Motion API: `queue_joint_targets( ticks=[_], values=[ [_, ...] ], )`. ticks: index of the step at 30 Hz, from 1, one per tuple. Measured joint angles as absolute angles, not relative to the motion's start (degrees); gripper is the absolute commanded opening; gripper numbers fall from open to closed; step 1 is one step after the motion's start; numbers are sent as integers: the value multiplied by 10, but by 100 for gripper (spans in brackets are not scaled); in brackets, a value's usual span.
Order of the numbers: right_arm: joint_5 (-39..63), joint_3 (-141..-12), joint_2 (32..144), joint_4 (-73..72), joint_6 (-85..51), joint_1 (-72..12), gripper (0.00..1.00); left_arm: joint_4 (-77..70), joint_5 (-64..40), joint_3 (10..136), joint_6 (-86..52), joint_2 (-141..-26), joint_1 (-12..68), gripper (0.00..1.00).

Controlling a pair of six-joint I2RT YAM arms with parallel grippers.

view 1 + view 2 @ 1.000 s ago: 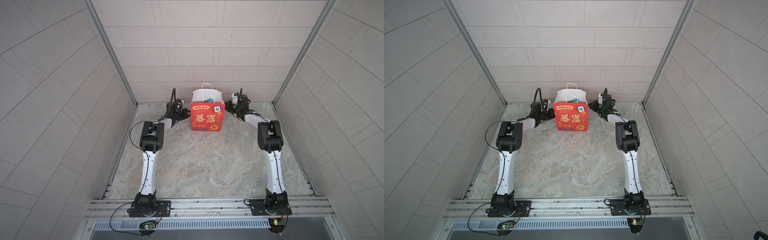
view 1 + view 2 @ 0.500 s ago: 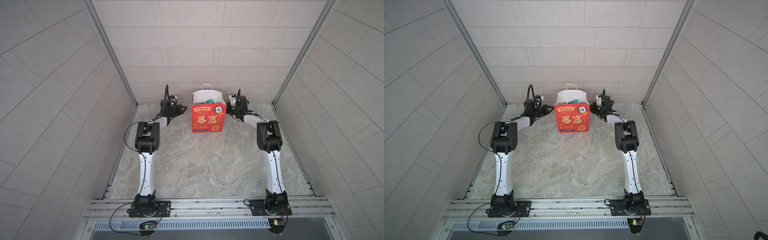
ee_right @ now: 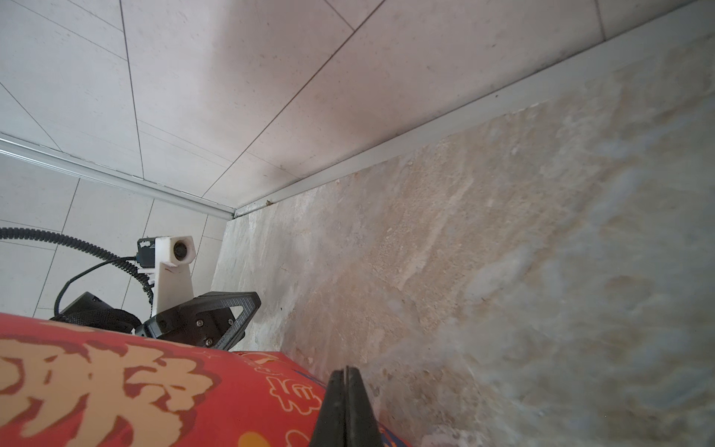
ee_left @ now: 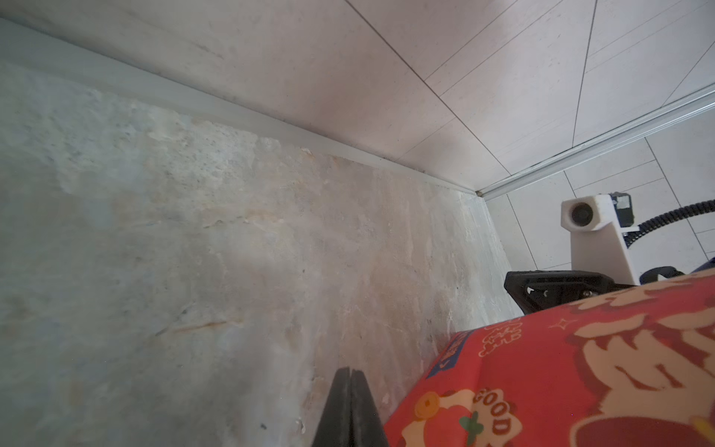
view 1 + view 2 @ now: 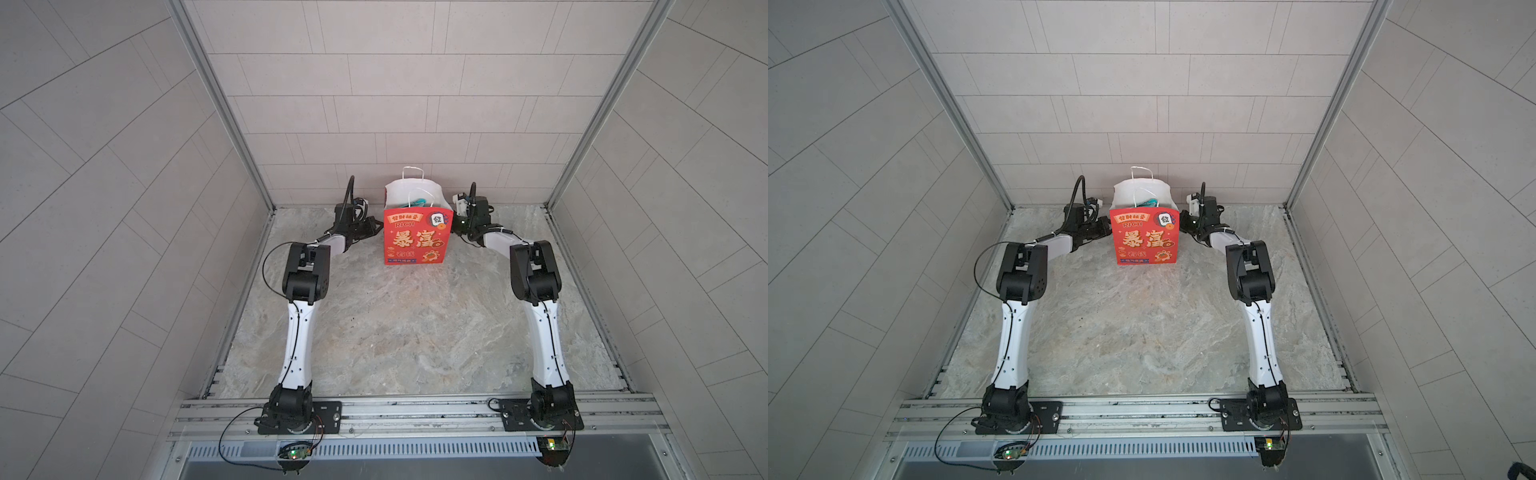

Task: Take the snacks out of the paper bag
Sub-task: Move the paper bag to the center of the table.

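On the left, the left gripper, jaws pressed together and holding nothing, sits low on the counter just beside the flank of the paper bag. The bag stands upright by the back wall with its mouth open. Of the snacks, only a teal packet shows in both top views, inside the rim; the rest are hidden. On the right, the right gripper mirrors the left, closed and empty at the opposite flank. No packet appears to be out yet. The light bag would likely tip, so one arm should steady a side while the other opens and enters from above.
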State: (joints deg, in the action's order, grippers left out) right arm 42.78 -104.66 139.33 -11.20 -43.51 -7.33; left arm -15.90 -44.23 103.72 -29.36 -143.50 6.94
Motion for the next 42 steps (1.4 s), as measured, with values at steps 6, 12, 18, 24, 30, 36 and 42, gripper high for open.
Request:
queue_joint_targets(
  ticks=[6, 12, 18, 24, 30, 36, 42],
  values=[
    [427, -1012, 1393, -139, -444, -91, 0, -164, -446, 1030, -264, -1432, 79, 0],
    [420, -930, 1371, -188, -466, -97, 0, -225, -436, 907, -265, -1368, 79, 0],
    [408, -792, 1301, -267, -505, -103, 0, -292, -423, 755, -283, -1286, 81, 0],
    [392, -643, 1200, -342, -531, -111, 0, -337, -413, 665, -286, -1236, 82, 0],
    [366, -546, 1137, -408, -552, -130, 0, -353, -409, 637, -288, -1220, 74, 0],
    [363, -482, 1119, -469, -577, -164, 0, -364, -410, 625, -300, -1217, 43, 4],
    [368, -439, 1089, -483, -581, -185, 0, -330, -404, 630, -294, -1188, 11, 7]
  ],
)
